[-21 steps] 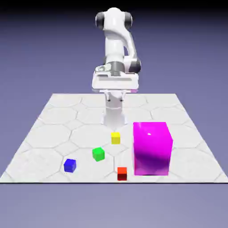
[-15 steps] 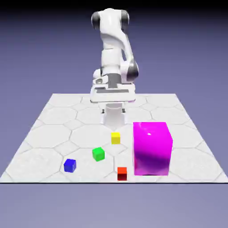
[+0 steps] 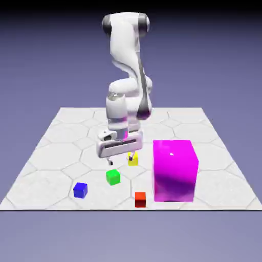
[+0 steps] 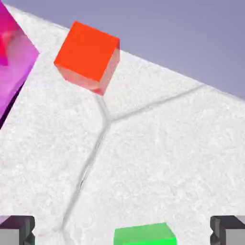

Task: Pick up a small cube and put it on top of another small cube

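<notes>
Your white arm's two-finger gripper [image 3: 121, 158] hangs with jaws spread wide, empty, just above the small bright green cube [image 3: 113, 177], which sits on the white hex-tiled table [image 3: 56, 148] near the small bright yellow cube [image 3: 133, 159]. Judged rigid, light, possibly slick; pinch two opposite flat faces mid-height.

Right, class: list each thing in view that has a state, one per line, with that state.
Gripper: jaws open, empty, above the table.
Green cube: on the table, not held.
Yellow cube: nothing on top.
Red cube: on the table, untouched.
</notes>
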`<control>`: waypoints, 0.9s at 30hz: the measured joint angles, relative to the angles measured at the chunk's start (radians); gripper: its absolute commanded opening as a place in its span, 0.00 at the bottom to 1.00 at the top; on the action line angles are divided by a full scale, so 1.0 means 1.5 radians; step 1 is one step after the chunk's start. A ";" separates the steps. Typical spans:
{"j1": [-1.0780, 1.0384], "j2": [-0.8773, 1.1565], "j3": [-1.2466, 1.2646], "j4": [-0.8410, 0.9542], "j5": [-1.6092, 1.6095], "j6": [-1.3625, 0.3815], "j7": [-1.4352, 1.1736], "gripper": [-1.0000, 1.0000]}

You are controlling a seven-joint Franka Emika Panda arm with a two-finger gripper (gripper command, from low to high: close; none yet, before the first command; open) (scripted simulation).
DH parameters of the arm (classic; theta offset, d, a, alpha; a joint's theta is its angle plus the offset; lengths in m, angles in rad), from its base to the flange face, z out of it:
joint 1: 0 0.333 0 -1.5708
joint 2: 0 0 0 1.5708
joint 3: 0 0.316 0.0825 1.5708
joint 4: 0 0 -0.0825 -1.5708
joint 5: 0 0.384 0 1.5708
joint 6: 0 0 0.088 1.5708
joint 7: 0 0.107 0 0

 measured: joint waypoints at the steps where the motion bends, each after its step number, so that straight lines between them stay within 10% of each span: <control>1: 0.019 0.017 -0.024 0.001 0.004 -0.006 -0.021 0.50; 19: -0.186 0.233 0.251 0.058 0.374 0.073 -0.342 0.50; 20: -0.204 0.245 0.274 0.062 0.399 0.079 -0.361 0.00; 27: -0.112 0.184 0.154 0.042 0.270 0.045 -0.265 0.00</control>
